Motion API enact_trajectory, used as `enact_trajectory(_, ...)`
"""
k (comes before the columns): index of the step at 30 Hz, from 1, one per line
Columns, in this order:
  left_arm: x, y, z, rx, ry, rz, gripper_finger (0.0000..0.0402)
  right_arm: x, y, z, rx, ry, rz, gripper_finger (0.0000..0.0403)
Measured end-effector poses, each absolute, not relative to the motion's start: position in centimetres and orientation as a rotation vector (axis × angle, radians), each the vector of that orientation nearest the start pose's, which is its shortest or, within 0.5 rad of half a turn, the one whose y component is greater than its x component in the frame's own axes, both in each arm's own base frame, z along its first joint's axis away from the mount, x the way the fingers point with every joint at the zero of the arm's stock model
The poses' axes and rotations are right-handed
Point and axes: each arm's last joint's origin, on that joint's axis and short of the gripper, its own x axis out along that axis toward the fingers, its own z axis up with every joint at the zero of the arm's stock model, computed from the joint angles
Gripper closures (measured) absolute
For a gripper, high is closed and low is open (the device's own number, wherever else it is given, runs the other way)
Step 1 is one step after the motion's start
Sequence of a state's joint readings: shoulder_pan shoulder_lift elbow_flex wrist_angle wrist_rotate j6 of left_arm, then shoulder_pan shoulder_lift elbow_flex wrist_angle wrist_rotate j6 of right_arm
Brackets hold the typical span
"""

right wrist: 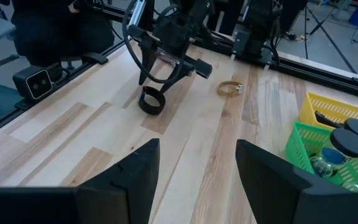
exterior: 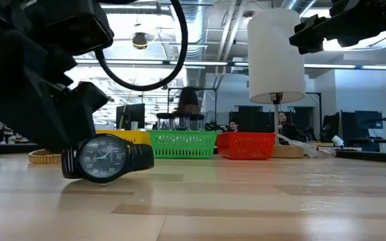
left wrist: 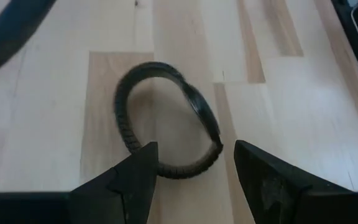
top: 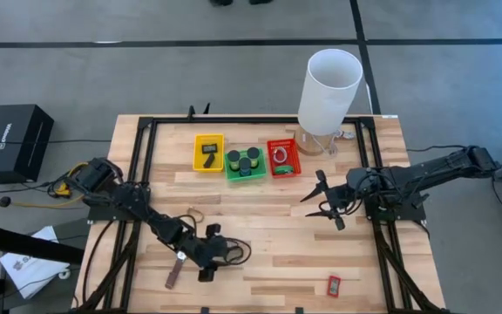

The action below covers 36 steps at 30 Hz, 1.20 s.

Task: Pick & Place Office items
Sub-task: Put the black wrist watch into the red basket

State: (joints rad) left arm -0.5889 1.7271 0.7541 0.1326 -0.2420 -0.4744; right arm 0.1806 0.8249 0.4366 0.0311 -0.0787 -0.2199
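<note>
the left end effector (left wrist: 191,180) hangs low at about 7 o'clock on the wooden desk (top: 260,235), its fingers spread apart and empty, straddling the near edge of a black wristwatch (left wrist: 166,118); the left wrist view shows the watch's looped band lying between the fingertips, while the low view alone shows its round dark dial (exterior: 102,158) facing the camera, and a gold band (exterior: 43,156) beyond it; the right wrist view shows that same gold band (right wrist: 229,88) lying apart from the watch (right wrist: 151,101); the right end effector (top: 321,202) hovers at about 3 o'clock, released and holding nothing; from above, three trays sit in a row toward 12 o'clock: one yellow tray (top: 208,153), one green tray (top: 245,164) with three dark cylinders, one red tray (top: 283,158); one tall white cylinder (top: 329,91) stands at 1 o'clock; one brown strip (top: 173,271) lies at 7 o'clock and one red rectangle (top: 334,284) at 5 o'clock
</note>
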Motion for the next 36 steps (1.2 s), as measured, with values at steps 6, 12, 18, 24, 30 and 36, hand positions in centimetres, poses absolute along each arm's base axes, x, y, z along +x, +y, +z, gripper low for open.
enact_trajectory(6, 26.3, -16.7, 12.3, 0.027, 0.794, -0.193, 0.0219, 17.7, 3.5, 22.6, -0.235, 0.329, 0.295, 0.0201)
enact_trajectory(12, 26.3, -16.7, 12.2, 0.106, 0.786, -0.229, 0.0263, 17.7, 3.5, 22.6, -0.235, 0.329, 0.295, 0.0201)
enact_trajectory(18, 26.0, -15.9, 11.6, 0.117, 0.786, -0.231, 0.0305, 17.7, 3.5, 22.6, -0.234, 0.329, 0.295, 0.0201)
enact_trajectory(24, 26.7, -15.4, 11.8, 0.083, 0.714, -0.222, 0.0344, 17.7, 3.5, 22.6, -0.232, 0.329, 0.295, 0.0201)
enact_trajectory(30, 27.0, -14.8, 11.8, 0.077, 0.717, -0.202, 0.0393, 17.7, 3.5, 22.6, -0.223, 0.331, 0.293, 0.0201)
enact_trajectory(36, 27.1, -14.6, 11.8, 0.077, 0.715, -0.194, 0.0396, 17.7, 3.5, 22.6, -0.198, 0.334, 0.289, 0.0201)
